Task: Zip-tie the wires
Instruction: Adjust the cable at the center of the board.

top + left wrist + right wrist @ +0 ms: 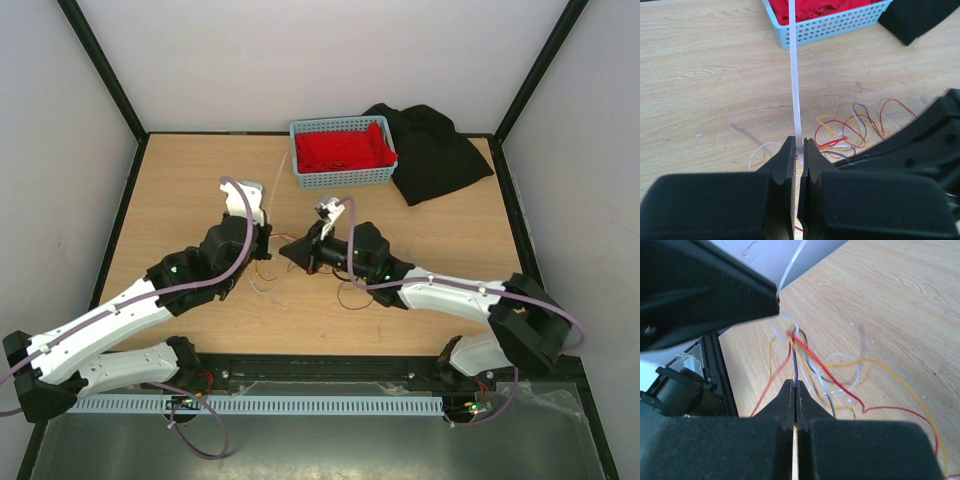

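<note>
Light wood table, a little scuffed, boxed in by plain white walls with black frame posts in the corners. Along the back edge, a pale blue basket stuffed with red cloth, and a black cloth slumped right up against its right side.

Wires: skinny curly strands in red, yellow-orange, purple, whitish and dark, all in one loose tangle mid-table between the two wrists. Zip tie: thin, straight, milky strip, sticking out from the left gripper toward the basket side.

Left gripper squeezed tight on the zip tie's near end. Right gripper pinched fully closed too, with a purple strand running straight into the seam at the tips, so gripping the wires by that strand, far as can be told.

Pretty cramped in the middle, with both grippers almost nose to nose over the tangle. Lots of bare wood off to the left and right, plus a strip in front of the basket. Near edge taken up by a black rail and the arm bases. Tangle well away from every table edge.
</note>
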